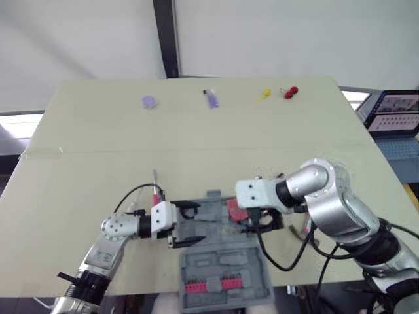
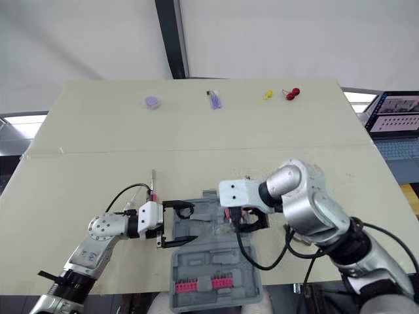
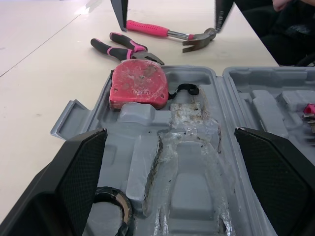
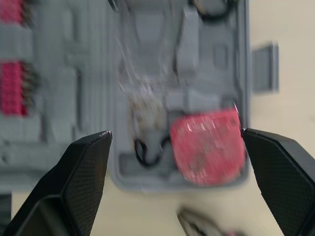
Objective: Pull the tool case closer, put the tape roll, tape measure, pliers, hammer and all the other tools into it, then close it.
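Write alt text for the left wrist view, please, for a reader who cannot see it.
An open grey tool case lies between the left gripper's spread black fingers, with a pink tape measure seated in a corner recess. Beyond the case, pink-handled pliers and a hammer lie on the table.

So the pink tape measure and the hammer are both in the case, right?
Not quite: the tape measure is in the tool case, but the hammer lies on the table outside it, as the left wrist view shows.
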Robot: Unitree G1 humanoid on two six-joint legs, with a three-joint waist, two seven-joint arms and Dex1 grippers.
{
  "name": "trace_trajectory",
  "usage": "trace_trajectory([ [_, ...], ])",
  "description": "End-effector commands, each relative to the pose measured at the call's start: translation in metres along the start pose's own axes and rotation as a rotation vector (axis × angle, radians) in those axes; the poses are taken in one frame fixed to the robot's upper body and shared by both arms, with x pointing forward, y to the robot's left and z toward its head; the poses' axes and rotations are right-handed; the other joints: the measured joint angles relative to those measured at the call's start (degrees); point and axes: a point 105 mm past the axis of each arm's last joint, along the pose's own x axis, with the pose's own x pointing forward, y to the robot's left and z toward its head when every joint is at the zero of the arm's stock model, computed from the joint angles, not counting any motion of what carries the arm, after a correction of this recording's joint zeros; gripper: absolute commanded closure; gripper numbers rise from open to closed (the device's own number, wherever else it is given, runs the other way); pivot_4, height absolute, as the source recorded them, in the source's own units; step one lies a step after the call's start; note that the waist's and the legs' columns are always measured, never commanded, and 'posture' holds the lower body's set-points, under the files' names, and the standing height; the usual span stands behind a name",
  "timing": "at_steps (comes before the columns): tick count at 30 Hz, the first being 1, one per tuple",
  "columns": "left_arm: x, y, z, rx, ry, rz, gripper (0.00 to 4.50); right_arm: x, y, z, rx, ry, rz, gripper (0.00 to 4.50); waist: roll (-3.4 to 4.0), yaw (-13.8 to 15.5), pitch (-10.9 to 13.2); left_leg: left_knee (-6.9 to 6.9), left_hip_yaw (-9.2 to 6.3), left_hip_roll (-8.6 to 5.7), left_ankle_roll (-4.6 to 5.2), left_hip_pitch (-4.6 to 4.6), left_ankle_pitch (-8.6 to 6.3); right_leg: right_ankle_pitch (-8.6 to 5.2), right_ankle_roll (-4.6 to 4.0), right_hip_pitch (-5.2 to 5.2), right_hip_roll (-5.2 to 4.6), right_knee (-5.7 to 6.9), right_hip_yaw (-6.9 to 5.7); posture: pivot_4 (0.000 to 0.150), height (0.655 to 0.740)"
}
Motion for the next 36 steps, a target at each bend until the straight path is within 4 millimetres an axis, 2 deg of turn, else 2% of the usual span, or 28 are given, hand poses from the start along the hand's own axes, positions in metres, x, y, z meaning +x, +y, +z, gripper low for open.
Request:
trace_trajectory([
  [1,-0.002,0.002,0.005,0.023,-0.013,-0.004,0.00,-0.005,-0.007,-0.016,0.002,-0.090,-0.067,1.43,-0.01,0.2,0.0,-0.02,0.00,-0.01,0.00,0.00,0.00,0.00,0.00,0.03,-0.01,-0.01,0.00,0.150,0.7400],
  [4,-0.003,0.004,0.006,0.028,-0.009,-0.001,0.00,-0.001,-0.007,-0.026,0.029,-0.148,-0.089,2.92,0.00,0.1,0.0,0.00,-0.01,-0.03,0.01,0.00,0.00,0.00,0.00,0.05,-0.01,-0.03,0.01,0.150,0.7400],
  [7,-0.004,0.006,0.006,0.031,-0.007,0.007,0.00,0.003,-0.016,-0.025,0.039,-0.235,-0.150,2.92,0.01,0.0,0.0,0.00,-0.01,-0.03,0.01,0.04,0.00,0.00,0.00,0.03,0.00,-0.02,0.00,0.150,0.7400],
  [15,-0.005,0.005,0.007,0.033,-0.006,0.021,0.00,0.010,-0.029,-0.039,0.077,-0.291,-0.205,2.92,0.03,0.1,0.0,0.02,0.00,-0.03,0.01,0.04,0.00,0.00,0.00,0.03,-0.01,-0.02,0.00,0.150,0.7400],
  [30,-0.007,0.007,0.008,0.037,-0.001,0.043,0.00,0.046,-0.013,-0.094,0.213,-0.206,-0.127,2.92,-0.01,0.1,0.0,0.03,-0.01,-0.02,0.01,0.09,0.00,0.00,0.00,0.13,-0.01,-0.02,0.00,0.150,0.7400],
  [36,-0.009,0.009,0.008,0.038,0.002,0.054,0.00,0.066,0.001,-0.109,0.303,-0.227,-0.096,2.92,-0.06,0.0,0.0,-0.16,0.00,-0.02,0.01,0.63,0.00,0.00,0.00,0.56,-0.01,-0.01,0.04,0.150,0.7400],
])
